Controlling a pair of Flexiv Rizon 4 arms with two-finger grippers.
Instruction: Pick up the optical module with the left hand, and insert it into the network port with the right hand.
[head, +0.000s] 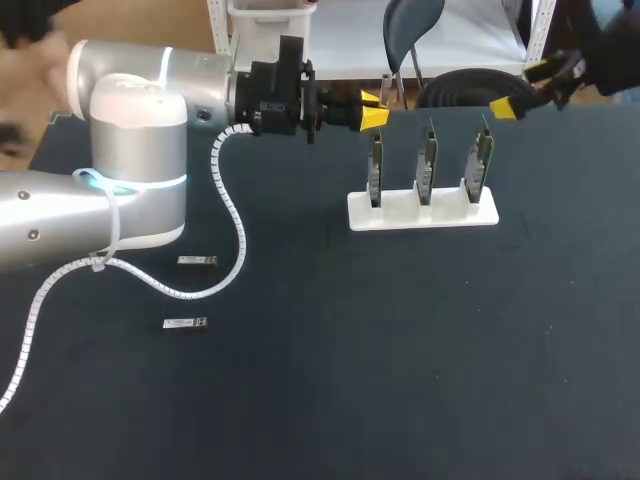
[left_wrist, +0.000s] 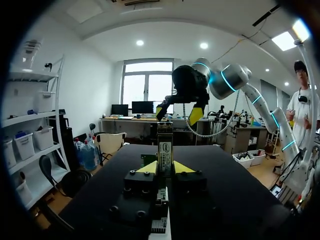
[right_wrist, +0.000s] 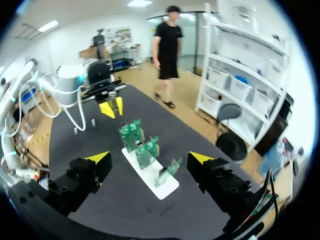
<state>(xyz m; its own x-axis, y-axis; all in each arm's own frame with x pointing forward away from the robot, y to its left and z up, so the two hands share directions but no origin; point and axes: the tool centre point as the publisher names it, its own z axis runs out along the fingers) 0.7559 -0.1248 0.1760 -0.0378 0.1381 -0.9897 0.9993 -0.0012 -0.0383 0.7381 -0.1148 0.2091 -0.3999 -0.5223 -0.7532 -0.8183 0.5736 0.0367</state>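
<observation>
Handover pending. Your left gripper (left_wrist: 165, 167) clamps optical module (left_wrist: 165, 147); long axis stands upright, across the line of its fingers; your right gripper (left_wrist: 178, 112) is spread wide, empty. Port boards (head: 427, 165) lie ahead of right gripper.

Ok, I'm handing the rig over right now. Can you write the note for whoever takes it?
Left claw: shut on the optical module, held in the air near the table's far edge, next to the boards.
Right claw: open, empty, raised past the white stand's far right end.
Three boards stand upright in the stand.
Two spare modules lie by the left arm.
Done: pickup.
Left: pass the module to the right claw, then insert it in a network port. The ports are too small to make out.
</observation>
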